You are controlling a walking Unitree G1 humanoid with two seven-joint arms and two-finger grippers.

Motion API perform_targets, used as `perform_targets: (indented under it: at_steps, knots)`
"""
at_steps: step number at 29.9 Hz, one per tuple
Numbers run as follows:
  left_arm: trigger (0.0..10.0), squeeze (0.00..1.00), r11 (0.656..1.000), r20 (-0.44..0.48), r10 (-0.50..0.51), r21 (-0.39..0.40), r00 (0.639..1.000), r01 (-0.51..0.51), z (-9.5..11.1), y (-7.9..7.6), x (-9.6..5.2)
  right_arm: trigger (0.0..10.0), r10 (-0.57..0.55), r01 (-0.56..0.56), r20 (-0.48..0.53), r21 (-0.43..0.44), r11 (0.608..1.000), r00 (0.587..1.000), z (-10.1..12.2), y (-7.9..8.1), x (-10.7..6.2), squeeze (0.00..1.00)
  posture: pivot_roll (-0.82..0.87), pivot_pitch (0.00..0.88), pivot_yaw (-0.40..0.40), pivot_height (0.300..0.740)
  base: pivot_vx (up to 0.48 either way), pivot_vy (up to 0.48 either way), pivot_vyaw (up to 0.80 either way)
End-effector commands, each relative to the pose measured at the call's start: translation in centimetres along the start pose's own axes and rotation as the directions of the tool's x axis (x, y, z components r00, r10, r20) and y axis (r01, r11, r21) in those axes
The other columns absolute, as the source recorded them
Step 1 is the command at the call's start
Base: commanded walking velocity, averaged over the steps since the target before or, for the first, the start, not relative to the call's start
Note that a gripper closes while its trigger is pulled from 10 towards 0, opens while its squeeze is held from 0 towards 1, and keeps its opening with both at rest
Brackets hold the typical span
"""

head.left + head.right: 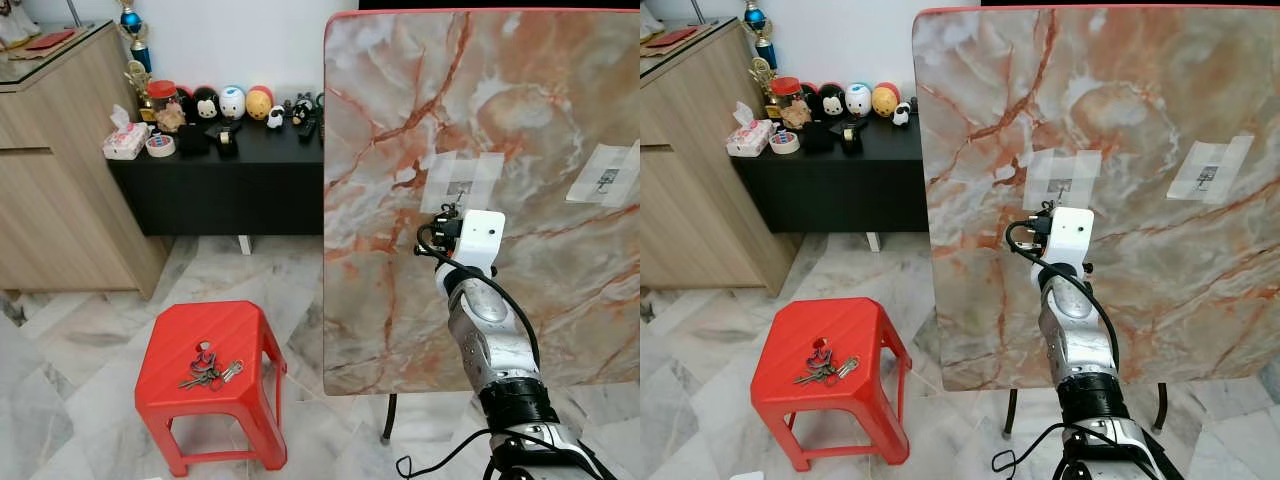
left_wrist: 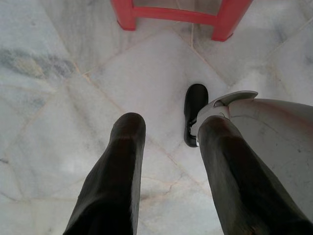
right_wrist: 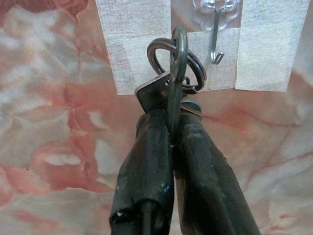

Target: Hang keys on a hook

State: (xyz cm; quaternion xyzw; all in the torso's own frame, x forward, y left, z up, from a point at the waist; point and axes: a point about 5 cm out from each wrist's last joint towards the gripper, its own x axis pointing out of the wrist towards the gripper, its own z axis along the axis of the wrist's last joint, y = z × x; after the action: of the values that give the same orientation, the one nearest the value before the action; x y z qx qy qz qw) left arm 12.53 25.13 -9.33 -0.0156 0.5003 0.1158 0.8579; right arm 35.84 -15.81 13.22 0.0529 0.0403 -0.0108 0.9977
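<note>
My right arm (image 1: 487, 330) is raised against the upright marble board (image 1: 400, 100). In the right wrist view my right gripper (image 3: 171, 128) is shut on a bunch of keys (image 3: 177, 66). Its metal ring stands just below and beside the small metal hook (image 3: 215, 45), apart from it. The hook hangs from a clear mount fixed with pale tape (image 1: 461, 183). A second bunch of keys (image 1: 210, 372) with a red tag lies on the red stool (image 1: 165, 345). My left gripper (image 2: 168, 133) hangs open over the floor with nothing between its fingers.
Another taped hook (image 1: 607, 178) sits further right on the board. A black low cabinet (image 1: 215, 185) with figurines and a tissue box stands at the back left, beside a wooden cupboard (image 1: 60, 170). My foot (image 2: 194, 113) stands on the marble floor near the stool's legs.
</note>
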Motion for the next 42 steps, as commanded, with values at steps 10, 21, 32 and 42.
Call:
perform_targets:
  at_steps: [10,21,32,42]
  knots:
    - [10.0,0.0,1.0,-0.018,-0.011,0.014,1.0,0.011,-0.3,-0.1,0.0,10.0,-0.041,0.041,0.001,0.052,0.998,0.999,0.6,-0.6,0.3,0.0,0.05,0.0,-0.024,0.74,0.0,0.0,0.0]
    - [10.0,0.0,1.0,-0.017,-0.011,0.019,1.0,0.012,-0.2,0.0,0.0,10.0,-0.022,0.022,-0.014,0.05,0.998,1.0,0.8,-0.4,0.7,0.0,0.05,0.0,-0.022,0.74,0.0,0.0,0.0]
    - [10.0,0.0,1.0,-0.019,-0.014,0.022,1.0,0.014,-0.2,0.0,0.0,10.0,0.0,0.001,-0.022,0.047,0.999,1.0,0.9,0.2,1.0,0.0,0.06,0.0,-0.021,0.74,0.0,0.0,0.0]
    - [10.0,0.0,1.0,-0.019,-0.015,0.025,1.0,0.015,-0.2,0.0,0.0,10.0,0.003,-0.003,-0.015,0.042,0.999,1.0,1.2,0.2,1.3,0.0,0.06,0.0,-0.021,0.74,0.0,0.0,0.0]
